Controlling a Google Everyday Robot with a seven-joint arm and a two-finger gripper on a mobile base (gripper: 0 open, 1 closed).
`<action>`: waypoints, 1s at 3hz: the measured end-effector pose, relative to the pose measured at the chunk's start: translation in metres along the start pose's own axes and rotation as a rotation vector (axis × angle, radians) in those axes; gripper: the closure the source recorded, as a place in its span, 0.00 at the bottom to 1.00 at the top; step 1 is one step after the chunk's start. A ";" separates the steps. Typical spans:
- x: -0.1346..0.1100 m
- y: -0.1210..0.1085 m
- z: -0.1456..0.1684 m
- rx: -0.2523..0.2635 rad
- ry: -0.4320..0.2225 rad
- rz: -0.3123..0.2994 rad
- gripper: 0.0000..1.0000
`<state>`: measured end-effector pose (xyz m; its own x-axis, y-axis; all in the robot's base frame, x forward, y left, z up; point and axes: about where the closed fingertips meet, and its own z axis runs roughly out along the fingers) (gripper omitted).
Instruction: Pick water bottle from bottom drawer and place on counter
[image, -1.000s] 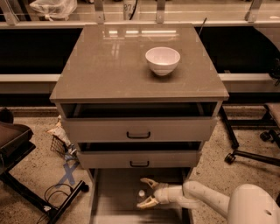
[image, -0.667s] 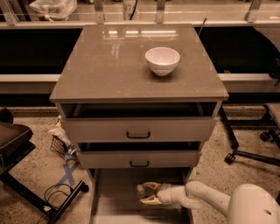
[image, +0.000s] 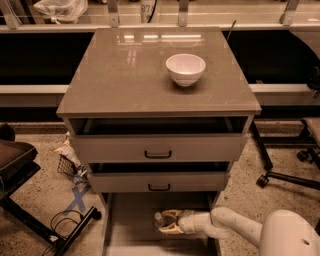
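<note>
Water bottle (image: 158, 220) in bottom drawer (image: 130, 222) (right of middle), between tips of jaws, closed around it

I work in what looks like a lab or office workroom: long benches (image: 30, 92) behind the table (image: 125, 75), a wheeled chair base (image: 285, 177), loose cables (image: 57, 222) and a blue tape cross (image: 77, 199) on the speckled floor (image: 30, 200). My tool (image: 167, 223) is in the bottom drawer (image: 130, 220).

I see the gripper (image: 167, 223) down in the bottom drawer (image: 129, 226), hiding part of the bottle (image: 158, 218); contact unreadable. Drawer's front and the arm (image: 235, 228) run off the lower edge.
</note>
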<state>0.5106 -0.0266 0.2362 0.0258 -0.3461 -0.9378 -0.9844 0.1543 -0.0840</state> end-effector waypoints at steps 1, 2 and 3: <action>0.000 0.000 0.000 -0.001 -0.001 0.000 1.00; -0.017 0.007 -0.007 0.027 -0.046 0.010 1.00; -0.089 0.000 -0.048 0.171 -0.131 0.020 1.00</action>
<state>0.5003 -0.0401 0.3362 0.0400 -0.2200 -0.9747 -0.9415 0.3183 -0.1105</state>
